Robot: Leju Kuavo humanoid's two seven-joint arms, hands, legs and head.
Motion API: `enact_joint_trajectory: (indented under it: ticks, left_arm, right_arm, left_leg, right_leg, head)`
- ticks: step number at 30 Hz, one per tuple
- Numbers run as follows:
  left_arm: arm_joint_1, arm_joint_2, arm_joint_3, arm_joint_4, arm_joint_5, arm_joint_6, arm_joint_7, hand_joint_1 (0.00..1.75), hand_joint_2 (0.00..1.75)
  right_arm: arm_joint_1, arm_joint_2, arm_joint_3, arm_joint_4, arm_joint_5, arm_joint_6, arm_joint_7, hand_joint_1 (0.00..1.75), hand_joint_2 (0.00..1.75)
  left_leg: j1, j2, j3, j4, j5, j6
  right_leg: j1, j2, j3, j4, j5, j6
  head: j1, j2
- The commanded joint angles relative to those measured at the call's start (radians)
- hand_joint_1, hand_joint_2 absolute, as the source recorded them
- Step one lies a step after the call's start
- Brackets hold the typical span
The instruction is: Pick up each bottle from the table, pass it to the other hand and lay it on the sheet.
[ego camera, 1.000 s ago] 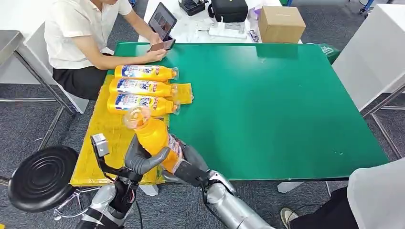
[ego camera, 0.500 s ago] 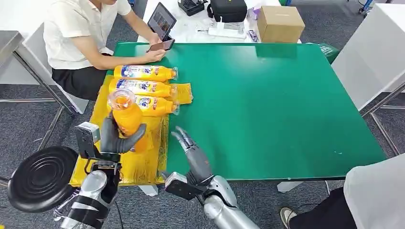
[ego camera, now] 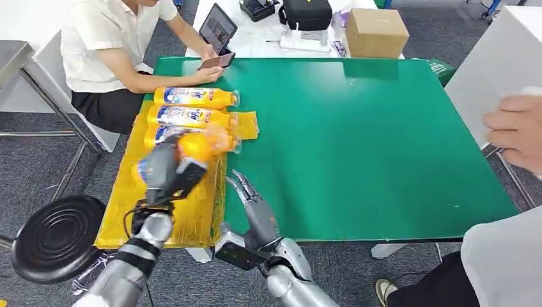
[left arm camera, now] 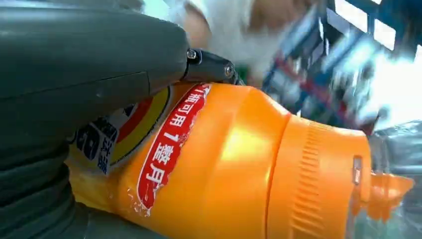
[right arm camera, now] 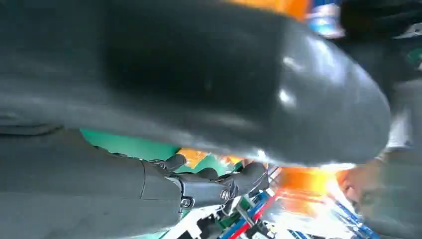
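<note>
Orange and tilted on its side, the bottle [ego camera: 192,148] sits gripped in the left hand [ego camera: 165,171] over the yellow sheet [ego camera: 121,211] at about nine o'clock on the green bench [ego camera: 358,141], just short of the three bottles [ego camera: 192,109] lying in a row. The right hand [ego camera: 255,208] rests empty at six o'clock, fingers spread, beside the sheet. Judging by this, the handover is done and the laying-down is in hand; the next move calls for lowering it flat beside the row and letting go.
</note>
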Motion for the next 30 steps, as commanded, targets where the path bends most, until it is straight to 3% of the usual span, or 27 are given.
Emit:
enact_joint_trajectory:
  ticks: [1,9,10,11,12,13,26,27,28,30]
  left_arm:
    - [-0.207,-0.019,-0.08,0.419,-0.072,-0.056,0.083,1.75,1.75]
    - [-0.248,0.007,-0.081,0.546,-0.169,-0.093,0.149,1.75,1.75]
    - [-0.248,0.008,-0.086,0.552,-0.178,-0.105,0.152,1.55,1.75]
    - [-0.247,0.008,-0.087,0.551,-0.185,-0.108,0.154,1.55,1.75]
    - [-0.245,0.011,-0.101,0.552,-0.22,-0.116,0.162,1.24,1.75]
    - [-0.248,0.014,-0.121,0.56,-0.247,-0.136,0.166,0.63,1.75]
    - [-0.248,0.014,-0.121,0.56,-0.247,-0.136,0.166,0.63,1.75]
    - [-0.25,0.014,-0.128,0.561,-0.258,-0.144,0.171,0.26,1.75]
    - [-0.253,0.019,-0.153,0.564,-0.295,-0.173,0.185,0.07,1.75]
    - [-0.253,0.019,-0.153,0.571,-0.298,-0.202,0.189,0.0,1.75]
  right_arm:
    - [-0.022,-0.029,0.037,-0.01,-0.014,0.019,-0.005,0.0,0.0]
    - [-0.022,-0.029,0.046,-0.015,-0.016,0.028,-0.004,0.0,0.0]
    - [-0.021,-0.028,0.045,-0.015,-0.018,0.031,-0.004,0.0,0.0]
    - [-0.02,-0.028,0.044,-0.015,-0.019,0.032,-0.005,0.0,0.0]
    - [-0.018,-0.029,0.043,-0.017,-0.018,0.034,-0.008,0.0,0.0]
    - [-0.018,-0.029,0.044,-0.015,-0.018,0.038,-0.008,0.0,0.0]
    - [-0.018,-0.029,0.044,-0.015,-0.018,0.038,-0.008,0.0,0.0]
    - [-0.018,-0.03,0.043,-0.014,-0.019,0.041,-0.007,0.0,0.0]
    - [-0.017,-0.031,0.043,-0.012,-0.016,0.043,-0.008,0.0,0.0]
    - [-0.018,-0.033,0.042,-0.007,-0.016,0.046,-0.008,0.0,0.0]
  left_leg:
    - [-0.001,-0.001,0.005,-0.001,-0.001,0.0]
    - [-0.001,0.002,0.004,-0.001,-0.001,0.0]
    - [-0.001,0.002,0.006,-0.001,-0.001,0.0]
    - [-0.001,0.002,0.004,-0.001,-0.001,0.0]
    - [-0.001,0.003,0.006,-0.002,-0.001,0.0]
    - [-0.001,0.003,0.006,-0.002,-0.001,0.0]
    - [0.0,0.003,0.004,-0.001,-0.001,0.0]
    - [-0.001,0.003,0.006,-0.001,-0.001,0.0]
    - [-0.001,0.003,0.005,-0.001,-0.001,0.0]
    - [-0.001,0.002,0.006,-0.001,-0.001,0.0]
  right_leg:
    - [-0.001,-0.002,0.005,0.0,-0.002,0.0]
    - [0.0,0.001,0.003,-0.001,0.0,-0.001]
    - [-0.001,0.0,0.005,-0.001,-0.001,-0.001]
    - [-0.001,0.0,0.003,0.0,-0.001,0.0]
    - [-0.001,0.0,0.005,-0.001,-0.001,-0.001]
    - [-0.001,0.0,0.005,0.0,-0.001,-0.001]
    - [0.0,0.001,0.003,0.0,-0.001,-0.001]
    - [-0.001,0.001,0.005,0.0,-0.001,-0.001]
    - [-0.001,0.001,0.004,0.0,-0.001,-0.001]
    - [-0.001,0.001,0.004,0.0,-0.001,-0.001]
  head:
    - [0.0,0.0]
    - [0.0,0.0]
    - [0.0,0.0]
    - [0.0,0.0]
    - [0.0,0.0]
    - [0.0,0.0]
    - [0.0,0.0]
    - [0.0,0.0]
    - [0.0,0.0]
    - [0.0,0.0]
